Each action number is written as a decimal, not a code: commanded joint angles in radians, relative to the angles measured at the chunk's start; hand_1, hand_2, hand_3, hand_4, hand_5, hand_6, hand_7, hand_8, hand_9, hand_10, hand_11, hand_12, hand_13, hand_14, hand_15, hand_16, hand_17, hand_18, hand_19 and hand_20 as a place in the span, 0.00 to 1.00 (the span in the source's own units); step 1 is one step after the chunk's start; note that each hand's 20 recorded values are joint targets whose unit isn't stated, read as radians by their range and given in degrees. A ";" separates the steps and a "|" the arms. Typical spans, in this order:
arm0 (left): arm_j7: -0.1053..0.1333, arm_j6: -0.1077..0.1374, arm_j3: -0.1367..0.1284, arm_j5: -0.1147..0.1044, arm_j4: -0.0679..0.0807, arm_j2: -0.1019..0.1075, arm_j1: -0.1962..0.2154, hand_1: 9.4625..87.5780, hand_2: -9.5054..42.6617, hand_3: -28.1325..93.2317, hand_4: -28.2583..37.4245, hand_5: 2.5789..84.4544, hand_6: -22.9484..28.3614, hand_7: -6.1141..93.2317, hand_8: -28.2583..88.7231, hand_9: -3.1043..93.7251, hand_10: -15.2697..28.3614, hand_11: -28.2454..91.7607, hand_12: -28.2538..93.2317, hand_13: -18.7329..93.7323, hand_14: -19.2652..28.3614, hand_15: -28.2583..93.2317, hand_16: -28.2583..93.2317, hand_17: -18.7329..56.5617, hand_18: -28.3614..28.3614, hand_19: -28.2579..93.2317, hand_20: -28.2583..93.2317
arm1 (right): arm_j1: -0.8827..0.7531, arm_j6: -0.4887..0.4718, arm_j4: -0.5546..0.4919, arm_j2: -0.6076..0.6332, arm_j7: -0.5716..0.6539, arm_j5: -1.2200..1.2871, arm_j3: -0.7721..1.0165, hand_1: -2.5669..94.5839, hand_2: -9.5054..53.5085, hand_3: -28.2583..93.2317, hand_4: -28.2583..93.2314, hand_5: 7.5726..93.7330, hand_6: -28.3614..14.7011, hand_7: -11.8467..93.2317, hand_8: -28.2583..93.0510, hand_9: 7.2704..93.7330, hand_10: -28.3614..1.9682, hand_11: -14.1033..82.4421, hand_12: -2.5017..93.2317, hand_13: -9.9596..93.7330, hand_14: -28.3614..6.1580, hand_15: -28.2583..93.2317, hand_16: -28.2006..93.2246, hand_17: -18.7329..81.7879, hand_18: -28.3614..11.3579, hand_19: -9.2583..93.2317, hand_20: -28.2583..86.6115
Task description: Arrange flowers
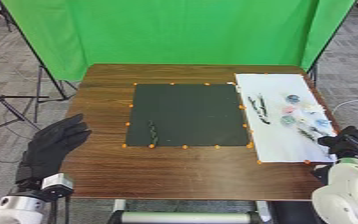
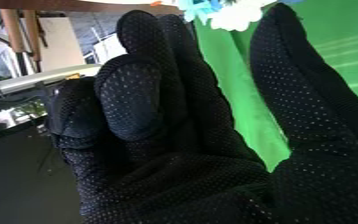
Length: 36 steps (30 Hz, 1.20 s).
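The flowers (image 1: 312, 108) lie loosely grouped on the white sheet (image 1: 278, 147), on your right side of the worktop (image 1: 193, 175). Among them you have blue, pink, pale green and creamy white blooms, with a leafy sprig (image 1: 306, 134) at the group's near side. To the left of the blooms, on the same sheet, are slender dark twigs (image 1: 260, 107).

Your right hand (image 1: 351, 144) is at the sheet's right edge, near the sprig. Its fingers are loosely apart, some straight and some gently bent, with the thumb well away from them, and it is pinching nothing. In the right wrist view, pale blue and white flowers appear beyond its fingertips.

Left of the sheet is a black mat (image 1: 189, 115), roughly square. A dark green stem (image 1: 153, 134) lies on it, near the corner closest to your left hand (image 1: 55, 142). That hand is at the worktop's left edge, its fingers relaxed and slightly spread, with nothing in its grasp.

Small orange dots (image 1: 185, 147) line the edges of the mat and sheet. Behind the brown worktop hangs a bright green backdrop (image 1: 184, 35), and grey carpet (image 1: 7, 162) covers the floor around it.
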 commanded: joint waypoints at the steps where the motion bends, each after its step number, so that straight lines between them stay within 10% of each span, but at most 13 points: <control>1: -0.010 -0.004 0.000 0.000 0.000 -0.012 0.000 0.22 0.26 0.91 0.10 0.48 0.67 0.24 0.15 0.41 0.83 0.51 0.31 0.37 0.97 0.73 0.12 0.12 0.88 0.71 0.28 | 0.016 -0.044 0.031 -0.008 0.017 0.007 -0.006 0.37 0.09 0.87 0.04 0.69 0.36 0.27 0.16 0.65 0.18 0.62 0.24 0.73 0.41 0.87 0.38 0.68 0.23 1.00 0.50; 20: 0.008 -0.002 0.007 -0.017 0.003 -0.012 0.003 0.22 0.26 0.91 0.10 0.48 0.67 0.24 0.15 0.41 0.83 0.52 0.31 0.37 0.97 0.73 0.12 0.12 0.88 0.71 0.28 | 0.093 -0.108 0.123 -0.008 0.033 0.019 -0.082 0.38 0.08 0.87 0.04 0.71 0.38 0.26 0.16 0.66 0.20 0.61 0.24 0.74 0.41 0.87 0.38 0.69 0.24 1.00 0.50; 36: 0.015 0.000 0.003 -0.019 0.001 -0.010 0.009 0.22 0.26 0.91 0.10 0.48 0.67 0.24 0.15 0.41 0.83 0.51 0.31 0.37 0.97 0.73 0.12 0.12 0.88 0.71 0.28 | 0.135 -0.059 0.159 0.000 0.047 -0.027 -0.126 0.59 0.02 0.83 0.00 0.88 0.57 0.34 0.32 0.89 0.50 0.59 0.32 0.88 0.60 0.81 0.41 0.78 0.28 1.00 0.55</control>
